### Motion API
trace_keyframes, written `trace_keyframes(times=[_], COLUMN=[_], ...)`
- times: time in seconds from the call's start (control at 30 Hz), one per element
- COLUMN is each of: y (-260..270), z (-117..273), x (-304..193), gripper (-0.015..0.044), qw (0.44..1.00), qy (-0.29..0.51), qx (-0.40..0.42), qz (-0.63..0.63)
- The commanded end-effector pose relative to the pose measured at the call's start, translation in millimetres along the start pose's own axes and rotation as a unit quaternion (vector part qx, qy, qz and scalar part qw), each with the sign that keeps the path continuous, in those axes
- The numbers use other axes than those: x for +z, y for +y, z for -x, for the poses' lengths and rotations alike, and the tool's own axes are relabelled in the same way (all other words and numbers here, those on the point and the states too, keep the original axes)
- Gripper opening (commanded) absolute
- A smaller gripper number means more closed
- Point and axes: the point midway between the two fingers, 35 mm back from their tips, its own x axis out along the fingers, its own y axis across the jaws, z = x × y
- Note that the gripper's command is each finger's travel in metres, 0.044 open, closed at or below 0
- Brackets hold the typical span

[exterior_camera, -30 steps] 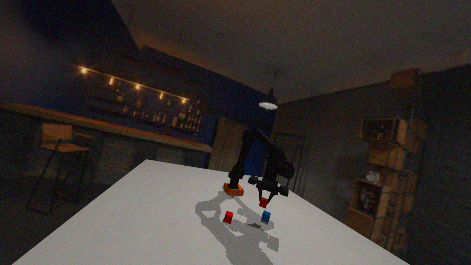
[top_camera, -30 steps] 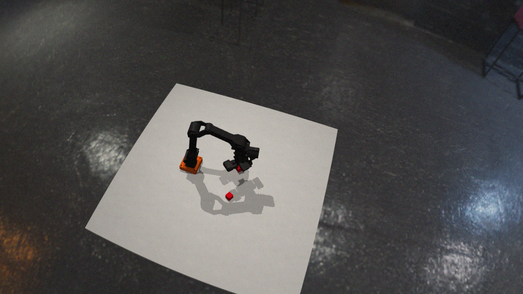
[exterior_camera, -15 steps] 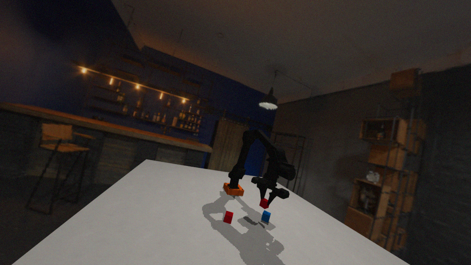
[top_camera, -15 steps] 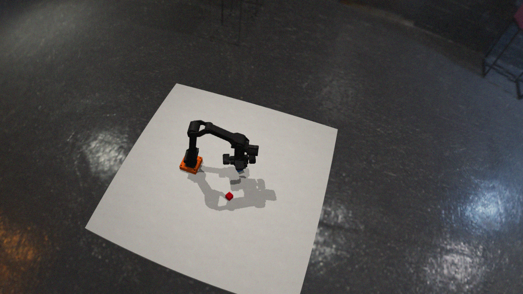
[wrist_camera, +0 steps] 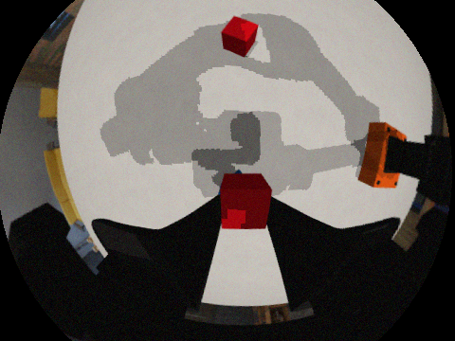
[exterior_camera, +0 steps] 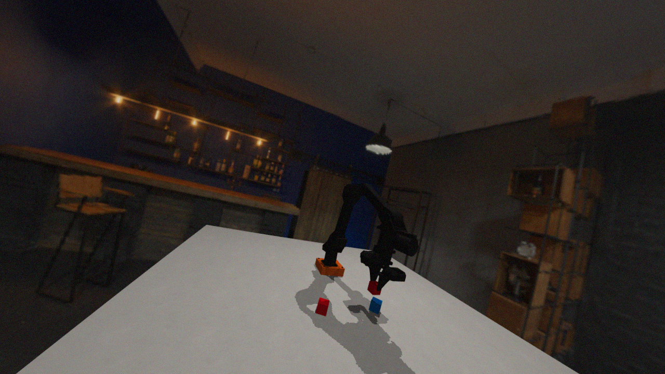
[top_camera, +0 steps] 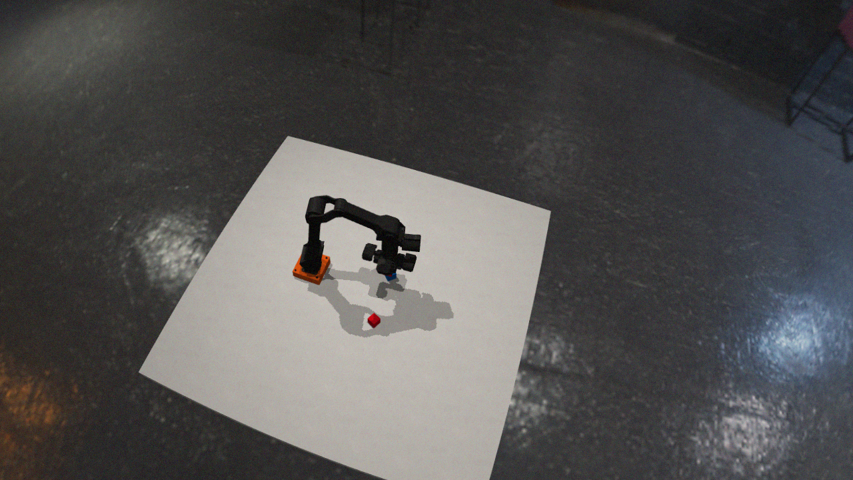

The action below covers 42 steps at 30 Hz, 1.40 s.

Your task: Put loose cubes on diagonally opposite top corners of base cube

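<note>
My gripper [exterior_camera: 375, 286] [wrist_camera: 243, 200] is shut on a red cube and holds it above the blue base cube, with a gap between them in the exterior view. The held red cube [exterior_camera: 373, 288] [wrist_camera: 245, 194] looks roughly level in the wrist view. The blue base cube [top_camera: 391, 277] [exterior_camera: 375, 305] stands on the table. In the wrist view the held cube hides nearly all of it, and in the top view the gripper partly covers it. The other red cube [top_camera: 374, 320] [exterior_camera: 322, 307] [wrist_camera: 240, 36] rests on the table, apart from the blue cube.
The white table top [top_camera: 238, 358] [exterior_camera: 186, 302] carries the arm's orange base [top_camera: 311, 273] [exterior_camera: 329, 269] [wrist_camera: 374, 153]. The arm reaches out from that base, over the blue cube. Its shadow falls around both cubes on the table.
</note>
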Motion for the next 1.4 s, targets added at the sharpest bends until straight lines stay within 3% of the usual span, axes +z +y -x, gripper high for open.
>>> trace_keyframes(times=[0.0,0.67,1.37], y=[0,1,1], z=[0,-26,-28], x=[-1,-3,-3], gripper=[0.0105,0.0105,0.0105], qw=[1.0,1.0,1.0], qy=[0.002,0.002,0.002], qx=[0.001,0.001,0.001], qz=[-0.007,-0.009,-0.007])
